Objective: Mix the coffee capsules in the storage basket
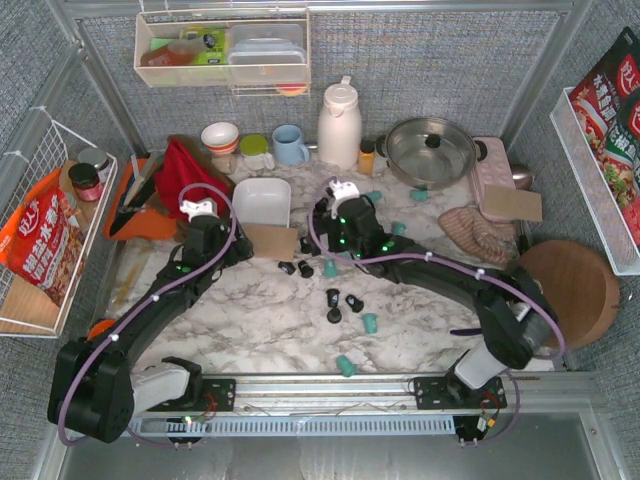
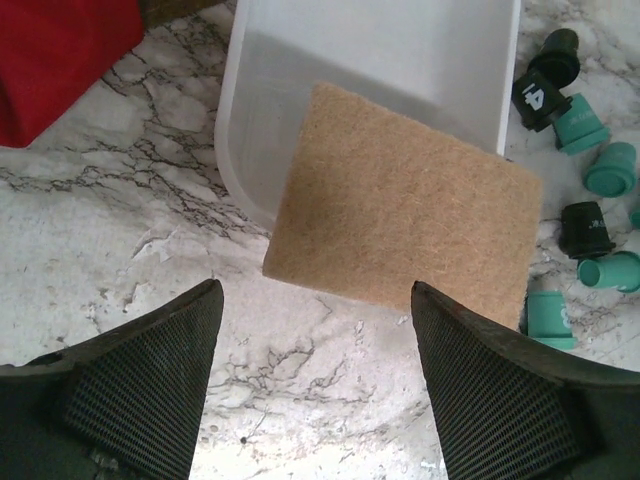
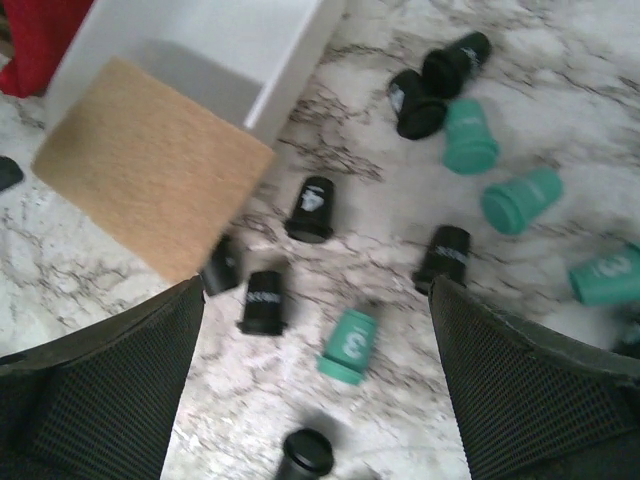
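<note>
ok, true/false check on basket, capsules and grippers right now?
1. The storage basket is full of coffee capsules. False: none shows inside; they lie scattered on the table.
2. A brown pad overlaps the basket's near rim. True.
3. The left gripper is shut on a capsule. False: it is open and holds nothing.
4. Both teal and black capsules are on the table. True.
5. The right gripper is open above loose capsules. True.

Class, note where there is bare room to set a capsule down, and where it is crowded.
Free: marble between red cloth and brown pad; inside the storage basket. Crowded: coffee capsules right of the pad, by the right gripper.
</note>
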`<state>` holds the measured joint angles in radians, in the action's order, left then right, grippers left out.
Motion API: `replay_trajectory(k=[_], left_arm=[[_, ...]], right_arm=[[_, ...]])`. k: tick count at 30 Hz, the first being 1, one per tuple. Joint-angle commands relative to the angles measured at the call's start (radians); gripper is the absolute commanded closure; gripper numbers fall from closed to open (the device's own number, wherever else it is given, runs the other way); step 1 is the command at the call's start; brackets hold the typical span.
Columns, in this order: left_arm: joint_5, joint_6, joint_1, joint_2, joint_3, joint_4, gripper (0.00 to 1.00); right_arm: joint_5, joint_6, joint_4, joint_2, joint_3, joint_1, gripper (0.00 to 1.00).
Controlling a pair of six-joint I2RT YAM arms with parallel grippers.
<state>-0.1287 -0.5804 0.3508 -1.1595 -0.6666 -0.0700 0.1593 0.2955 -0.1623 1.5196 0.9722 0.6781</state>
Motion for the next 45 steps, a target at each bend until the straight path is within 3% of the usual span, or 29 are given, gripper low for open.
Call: replay_trajectory(k=[1,11,19,36,45], left_arm=[[0.017,-0.012,-0.002,0.012,0.032,0.136,0.16],[-0.025,-0.017,-0.003,-0.03,0.104,0.239,0.21],[-0.036,-0.04,-0.005,-0.072,0.132,0.276,0.31],[-0.026,-0.058,-0.006,-0.095,0.173,0.301,0.33],[-0.012,-0.068,-0.006,-0.115,0.189,0.323,0.33]], right_arm=[[0.03,0.024,0.006,0.093,0.116,0.05,0.01],[0.017,0.054,0.015,0.203,0.213,0.086,0.01],[-0.051,0.12,-0.052,0.263,0.219,0.087,0.01],[-0.133,0.245,-0.243,0.422,0.237,0.08,0.01],[-0.203,0.201,-0.238,0.417,0.189,0.081,0.14]])
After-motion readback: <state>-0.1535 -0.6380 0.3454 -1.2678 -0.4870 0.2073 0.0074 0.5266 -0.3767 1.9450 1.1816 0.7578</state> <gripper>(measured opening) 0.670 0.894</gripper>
